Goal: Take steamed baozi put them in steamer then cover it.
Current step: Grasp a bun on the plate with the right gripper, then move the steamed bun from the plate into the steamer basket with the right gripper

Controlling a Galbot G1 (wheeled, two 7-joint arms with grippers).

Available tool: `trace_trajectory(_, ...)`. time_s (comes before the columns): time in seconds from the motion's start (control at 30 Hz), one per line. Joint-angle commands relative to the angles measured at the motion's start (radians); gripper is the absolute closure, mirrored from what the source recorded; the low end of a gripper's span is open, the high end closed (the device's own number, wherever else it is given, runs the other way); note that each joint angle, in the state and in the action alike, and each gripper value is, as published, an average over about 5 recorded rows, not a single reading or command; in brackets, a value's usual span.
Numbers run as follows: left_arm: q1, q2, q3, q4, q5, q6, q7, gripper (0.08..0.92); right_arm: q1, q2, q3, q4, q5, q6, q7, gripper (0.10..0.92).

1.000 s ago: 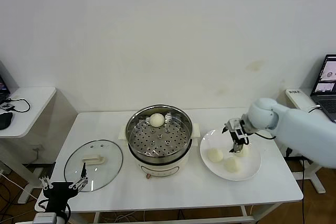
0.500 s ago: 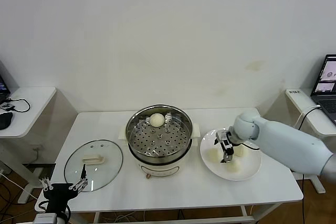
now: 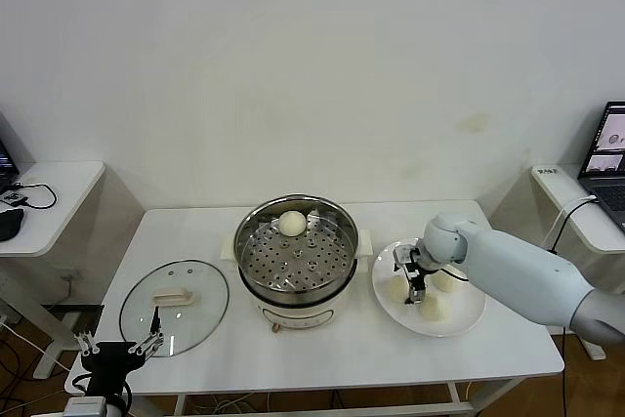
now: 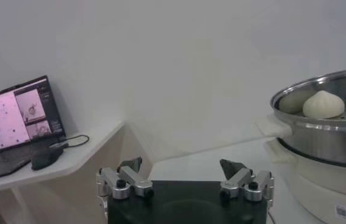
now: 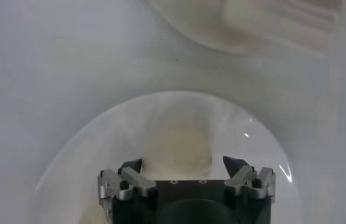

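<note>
The steamer (image 3: 296, 253) stands mid-table with one steamed baozi (image 3: 292, 224) on its perforated tray; the left wrist view shows that pot (image 4: 325, 122) and bun (image 4: 323, 105) too. Three more baozi lie on the white plate (image 3: 459, 324). My right gripper (image 3: 412, 280) is down on the plate over the bun nearest the steamer (image 3: 395, 290). In the right wrist view this baozi (image 5: 179, 146) sits between the jaws of the right gripper (image 5: 182, 163), which stand apart with a gap on each side. The cover (image 3: 174, 305) lies flat left of the steamer. My left gripper (image 3: 119, 347) waits open at the table's front left edge.
A side table with a laptop (image 4: 21, 112) and a mouse stands to the left. Another laptop (image 3: 610, 158) sits on a table at the far right. The white wall runs close behind the table.
My right gripper has moved across the plate from the right-hand bun toward the steamer side and come down around the left-hand bun. The left arm has not moved.
</note>
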Motion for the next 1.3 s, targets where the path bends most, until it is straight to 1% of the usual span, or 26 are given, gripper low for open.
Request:
trace_trajectory(0.03, 0.0, 0.0, 0.0, -0.002, 0.0, -0.001, -0.001, 0.177, 0.003, 0.01, 0.007, -0.017, -0.008, 0.002, -0.022, 0.325)
trace_trajectory(0.17, 0.001, -0.002, 0.002, -0.004, 0.001, -0.001, -0.001, 0.177, 0.011, 0.005, 0.008, -0.014, -0.003, 0.006, -0.038, 0.38)
trace_trajectory(0.27, 0.003, -0.002, 0.003, -0.01, 0.002, -0.002, -0.001, 0.177, 0.026, -0.006, 0.008, 0.0, 0.0, 0.008, -0.052, 0.393)
trace_trajectory(0.5, 0.006, 0.0, 0.0, -0.02, 0.002, -0.001, -0.001, 0.177, 0.149, -0.077, -0.004, 0.064, 0.047, 0.0, -0.07, 0.397)
trace_trajectory(0.7, 0.003, 0.005, 0.008, -0.024, 0.003, 0.0, 0.0, 0.177, 0.335, -0.151, -0.097, 0.141, 0.146, -0.022, -0.062, 0.392)
trace_trajectory(0.83, -0.003, 0.012, 0.012, -0.026, 0.003, 0.001, 0.001, 0.177, 0.485, -0.168, -0.179, 0.189, 0.217, -0.036, -0.057, 0.389)
trace_trajectory(1.07, -0.013, 0.022, 0.024, -0.028, 0.002, 0.003, 0.003, 0.177, 0.701, -0.093, -0.284, 0.24, 0.346, -0.078, -0.031, 0.383)
trace_trajectory(1.3, -0.026, 0.039, 0.016, -0.024, -0.007, 0.005, 0.004, 0.177, 0.737, 0.061, -0.311, 0.267, 0.489, -0.172, 0.041, 0.378)
